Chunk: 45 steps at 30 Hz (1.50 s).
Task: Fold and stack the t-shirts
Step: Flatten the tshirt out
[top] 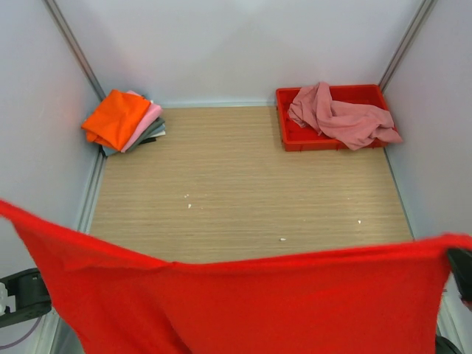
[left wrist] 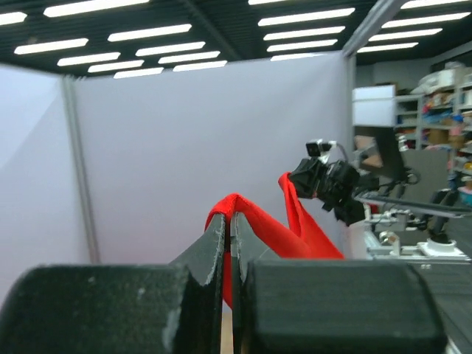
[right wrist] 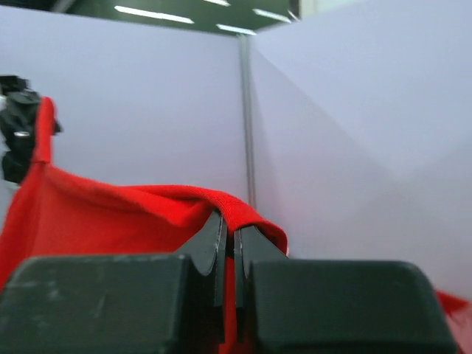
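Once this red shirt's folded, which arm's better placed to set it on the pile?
Probably the left: the folded pile lies far left, on its side. For now the left gripper and right gripper both pinch the red shirt.

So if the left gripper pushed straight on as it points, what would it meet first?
The left gripper is shut on the red t-shirt, so that fold comes first. Past it, probably the white wall; the right gripper looks off to one side, depth unclear.

red t-shirt: stretched aloft | pink t-shirt: crumpled | stack: folded, far-left
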Each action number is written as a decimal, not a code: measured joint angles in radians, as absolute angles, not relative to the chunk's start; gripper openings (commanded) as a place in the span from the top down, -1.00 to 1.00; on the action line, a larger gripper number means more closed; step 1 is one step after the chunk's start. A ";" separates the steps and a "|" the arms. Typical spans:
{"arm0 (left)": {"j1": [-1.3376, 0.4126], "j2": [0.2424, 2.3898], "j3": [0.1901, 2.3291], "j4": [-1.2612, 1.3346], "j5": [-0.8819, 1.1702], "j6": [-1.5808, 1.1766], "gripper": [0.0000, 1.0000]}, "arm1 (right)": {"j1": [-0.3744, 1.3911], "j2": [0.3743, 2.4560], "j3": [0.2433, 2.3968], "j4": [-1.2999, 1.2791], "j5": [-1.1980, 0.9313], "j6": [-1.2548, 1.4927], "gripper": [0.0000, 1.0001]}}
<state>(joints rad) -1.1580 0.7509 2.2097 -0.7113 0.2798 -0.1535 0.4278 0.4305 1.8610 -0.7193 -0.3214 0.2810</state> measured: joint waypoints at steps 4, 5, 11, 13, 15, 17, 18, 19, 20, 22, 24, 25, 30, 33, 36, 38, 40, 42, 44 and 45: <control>-1.159 0.776 2.146 -0.769 0.096 -0.118 1.00 | 0.426 0.466 1.689 -0.760 -0.150 0.268 0.97; -1.160 0.782 2.113 -0.780 0.033 -0.110 1.00 | 0.426 0.487 1.637 -0.767 -0.101 0.268 0.98; -1.280 0.764 1.699 -0.741 -0.429 -0.060 0.99 | 0.426 0.688 1.281 -0.740 0.102 0.299 0.97; -1.324 0.755 1.533 -0.729 -0.567 -0.048 1.00 | 0.426 0.785 1.182 -0.718 0.138 0.324 0.98; -1.338 0.754 1.412 -0.720 -0.684 -0.041 0.98 | 0.426 0.933 1.099 -0.678 0.173 0.352 0.98; -1.338 0.778 1.335 -0.702 -0.774 -0.026 0.98 | 0.423 1.087 1.055 -0.632 0.208 0.367 0.98; -1.330 0.803 1.308 -0.689 -0.812 -0.010 1.00 | 0.418 1.175 1.045 -0.614 0.228 0.373 0.98; -1.301 0.830 1.296 -0.676 -0.832 0.007 1.00 | 0.407 1.259 1.045 -0.597 0.237 0.376 0.97; -1.237 0.870 1.298 -0.669 -0.830 0.014 1.00 | 0.393 1.336 1.049 -0.577 0.244 0.378 0.98; -1.059 0.971 1.331 -0.646 -0.781 0.017 0.99 | 0.361 1.466 1.074 -0.548 0.254 0.382 0.97; -0.831 1.098 1.370 -0.612 -0.677 0.006 1.00 | 0.320 1.590 1.133 -0.545 0.260 0.389 0.97; -0.696 1.200 1.416 -0.611 -0.597 -0.011 1.00 | 0.300 1.645 1.175 -0.550 0.265 0.393 0.97; -0.332 1.787 1.871 -0.670 -0.359 -0.100 0.94 | 0.195 1.869 1.408 -0.579 0.299 0.410 -0.08; -0.256 2.263 2.415 -0.799 -0.288 -0.122 -0.07 | 0.145 1.942 1.493 -0.596 0.312 0.418 -0.99; -0.242 2.498 2.581 -0.840 -0.201 -0.169 -1.00 | 0.115 1.951 1.499 -0.630 0.321 0.413 -1.00; -0.253 2.457 2.355 -0.836 -0.161 -0.213 -1.00 | 0.114 1.937 1.482 -0.631 0.323 0.413 -1.00; -0.270 2.394 2.178 -0.862 -0.136 -0.240 -0.99 | 0.121 1.907 1.446 -0.637 0.323 0.410 -0.99; -0.286 2.353 2.130 -0.902 -0.130 -0.260 -0.99 | 0.126 1.865 1.408 -0.645 0.319 0.411 -1.00; -0.302 2.292 2.127 -0.928 -0.139 -0.272 -0.99 | 0.137 1.806 1.363 -0.649 0.315 0.413 -1.00; -0.310 2.244 2.114 -0.926 -0.150 -0.281 -0.99 | 0.144 1.766 1.341 -0.653 0.314 0.414 -1.00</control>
<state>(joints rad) -0.3099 2.2440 2.1143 -0.9257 -0.1501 -0.2810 0.1436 1.7660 1.3411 -0.6533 0.3138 0.4145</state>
